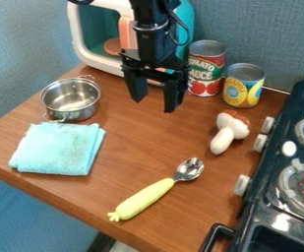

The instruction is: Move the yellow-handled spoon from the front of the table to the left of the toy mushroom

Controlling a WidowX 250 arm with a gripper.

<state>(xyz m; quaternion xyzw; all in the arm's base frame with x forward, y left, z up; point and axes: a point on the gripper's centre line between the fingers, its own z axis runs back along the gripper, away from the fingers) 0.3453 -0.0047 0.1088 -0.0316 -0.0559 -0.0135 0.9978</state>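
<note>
The gripper (154, 105) hangs over the back of the table (137, 142), its two fingers spread and nothing between them. In the camera view the tall can (205, 74) is nearest, upright just beside the short can (243, 91). It looks stiff and hard-walled, probably smooth enough to slip; whether it is full and heavy or hollow and light, I cannot tell. The best hold would be around its middle, below the rim, if the fingers open wide enough. The machine (92, 63) hems it in on one side and the short can on the other, so the freer approach seems to be from the front. The widest room for moving lies mid-table, bounded by the pot (82, 114), towel (59, 147), spoon (147, 197) and mushroom (226, 135), with the stove (262, 197) along one edge.
</note>
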